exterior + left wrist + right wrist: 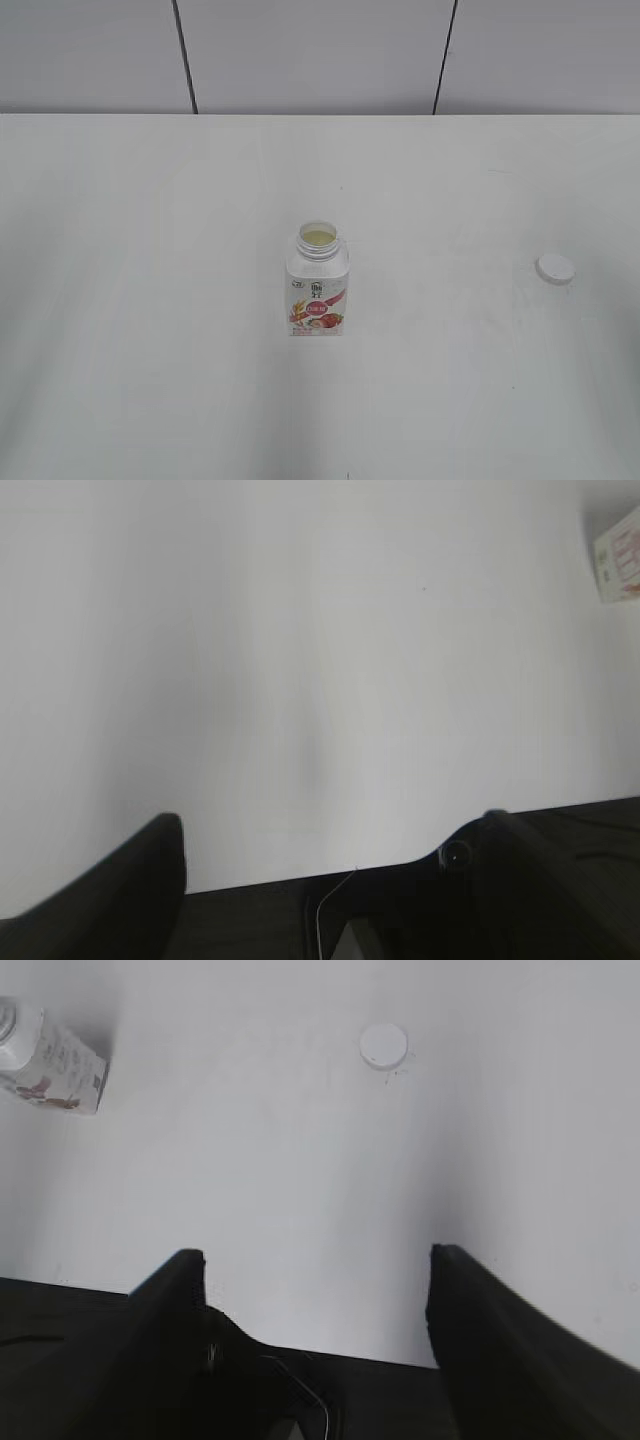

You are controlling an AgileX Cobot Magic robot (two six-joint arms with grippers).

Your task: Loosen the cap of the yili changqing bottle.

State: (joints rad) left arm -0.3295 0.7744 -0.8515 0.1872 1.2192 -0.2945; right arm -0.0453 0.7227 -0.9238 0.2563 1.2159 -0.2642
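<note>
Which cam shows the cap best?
The right wrist view: the cap lies whole and largest, flat on the table, clear of the bottle. The exterior view shows it small at the right. The left wrist view misses it.

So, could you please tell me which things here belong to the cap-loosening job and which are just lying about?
Job:
- squat white plastic bottle with pink label, neck open
- small round white plastic cap, on the table apart from it

Lying about:
- nothing else

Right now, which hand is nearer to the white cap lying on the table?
Right. The right hand is open, the cap on the table just ahead of it. The left hand sees only a corner of the bottle, no cap.
</note>
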